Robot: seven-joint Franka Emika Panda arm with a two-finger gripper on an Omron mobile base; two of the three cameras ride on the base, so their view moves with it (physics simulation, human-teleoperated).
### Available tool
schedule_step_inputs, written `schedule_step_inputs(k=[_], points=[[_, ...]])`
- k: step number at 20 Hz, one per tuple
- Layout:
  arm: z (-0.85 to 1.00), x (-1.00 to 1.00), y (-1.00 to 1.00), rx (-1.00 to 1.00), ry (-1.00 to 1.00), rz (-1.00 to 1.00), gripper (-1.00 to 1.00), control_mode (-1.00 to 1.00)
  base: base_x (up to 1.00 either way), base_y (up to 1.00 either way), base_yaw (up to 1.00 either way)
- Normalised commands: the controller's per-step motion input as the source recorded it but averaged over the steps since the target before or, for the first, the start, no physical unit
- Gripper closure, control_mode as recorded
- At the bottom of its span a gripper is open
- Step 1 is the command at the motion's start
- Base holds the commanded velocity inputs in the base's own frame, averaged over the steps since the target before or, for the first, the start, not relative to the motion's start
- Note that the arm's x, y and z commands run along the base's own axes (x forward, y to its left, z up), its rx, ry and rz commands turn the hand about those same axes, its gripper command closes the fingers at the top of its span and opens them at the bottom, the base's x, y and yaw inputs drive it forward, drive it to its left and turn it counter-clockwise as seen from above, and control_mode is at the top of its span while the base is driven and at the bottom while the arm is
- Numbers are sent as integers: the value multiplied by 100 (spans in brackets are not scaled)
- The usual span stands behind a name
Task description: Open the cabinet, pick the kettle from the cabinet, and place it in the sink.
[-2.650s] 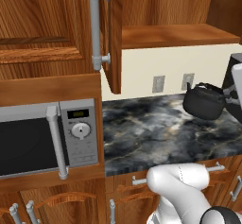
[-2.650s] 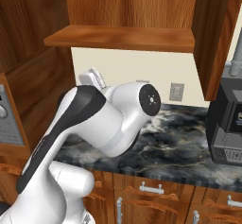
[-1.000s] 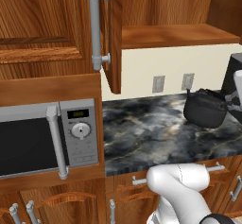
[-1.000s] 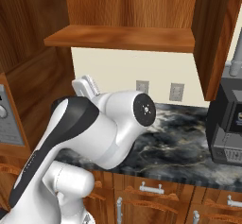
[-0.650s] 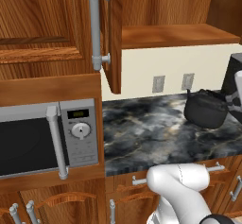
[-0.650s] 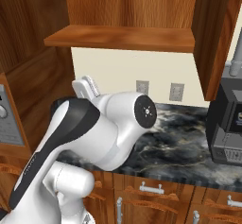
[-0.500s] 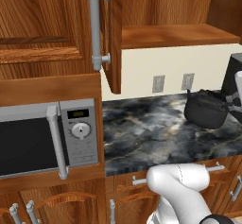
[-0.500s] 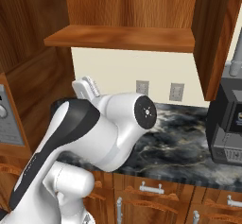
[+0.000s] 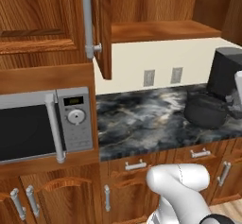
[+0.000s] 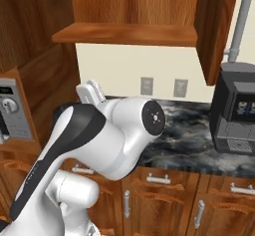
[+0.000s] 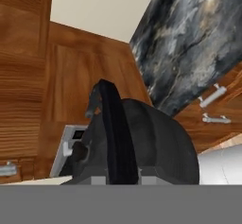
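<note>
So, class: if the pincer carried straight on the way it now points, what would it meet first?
The kettle: its arched handle already lies between the shut pincer's tips. Past it the line seems to run toward the microwave, though depth there is unclear.

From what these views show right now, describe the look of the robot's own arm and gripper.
The arm is glossy white with rounded, bulbous links, a dark charcoal band along its lower segment and a dark round joint cap bearing a small light mark. A white rounded base link shows too. The gripper shows small grey finger tips.
</note>
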Motion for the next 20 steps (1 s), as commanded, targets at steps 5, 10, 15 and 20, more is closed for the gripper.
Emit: schedule_step_inputs(k=[5,10,15,20], points=[[0,0,0,0,0,0,100,100,-50,0,-9],[0,0,0,0,0,0,100,100,-45,-2,-26],[0,0,0,0,0,0,100,100,-3,5,-95],[0,0,0,0,0,0,100,100,-1,5,-99]])
